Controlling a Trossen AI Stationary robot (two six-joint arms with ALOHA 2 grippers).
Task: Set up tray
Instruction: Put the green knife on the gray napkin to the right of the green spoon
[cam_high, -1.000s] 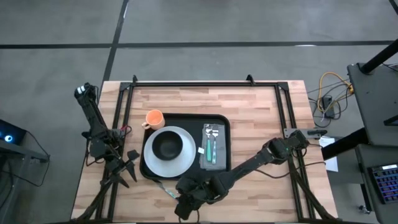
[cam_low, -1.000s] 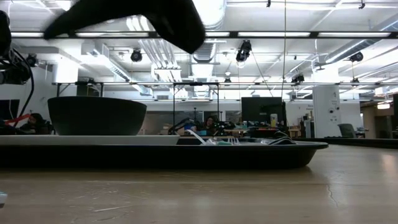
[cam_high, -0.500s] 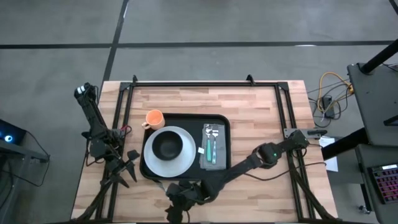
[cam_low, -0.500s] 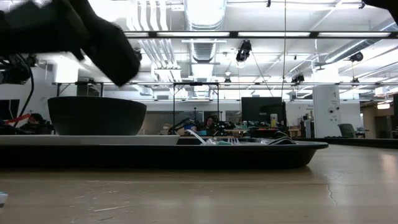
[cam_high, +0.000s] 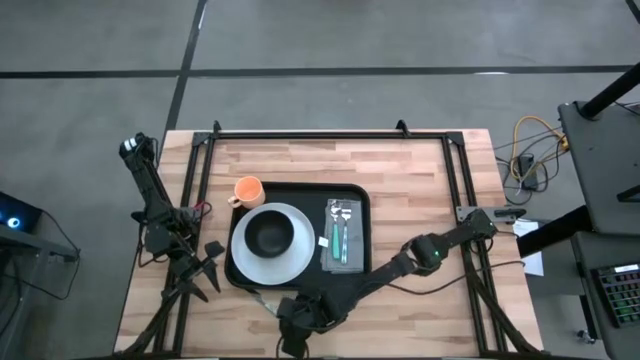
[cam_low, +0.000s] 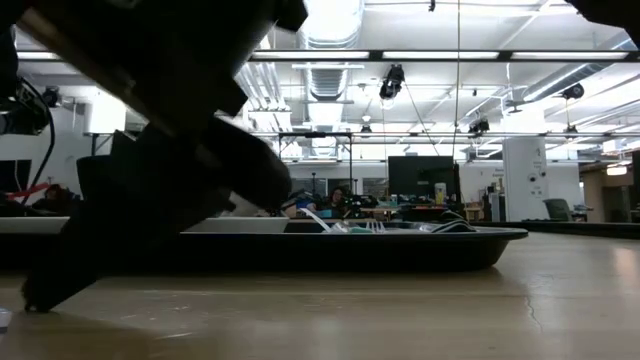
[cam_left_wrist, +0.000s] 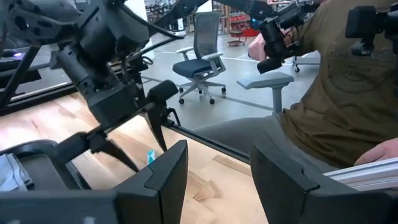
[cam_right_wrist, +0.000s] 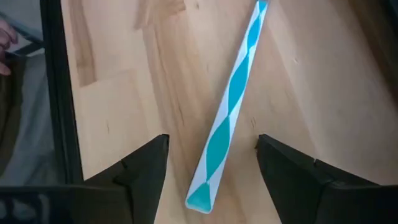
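The black tray (cam_high: 300, 200) lies mid-table and holds a white plate (cam_high: 268, 262) with a black bowl (cam_high: 268, 234), and a grey napkin (cam_high: 343, 238) with cutlery. An orange cup (cam_high: 248, 189) stands on the tray in its far left corner. A knife with a teal-and-white handle (cam_right_wrist: 231, 102) lies flat on the wood near the table's near edge. My right gripper (cam_right_wrist: 211, 177) is open and low over the knife's end, one finger on each side, touching nothing; it also shows in the high view (cam_high: 288, 314). My left gripper (cam_left_wrist: 217, 177) is open and empty at the table's left (cam_high: 205, 265).
Black frame rails (cam_high: 200, 170) run along the table's left, far and right sides. A seated person (cam_left_wrist: 336, 81) is close beyond the table's near edge. Bare wood (cam_high: 420, 190) lies right of the tray.
My right gripper has gone down toward the table near its near edge, shifting a little toward the left edge and back, and now stands low over the knife. The knife and the things on the tray have stayed in place.
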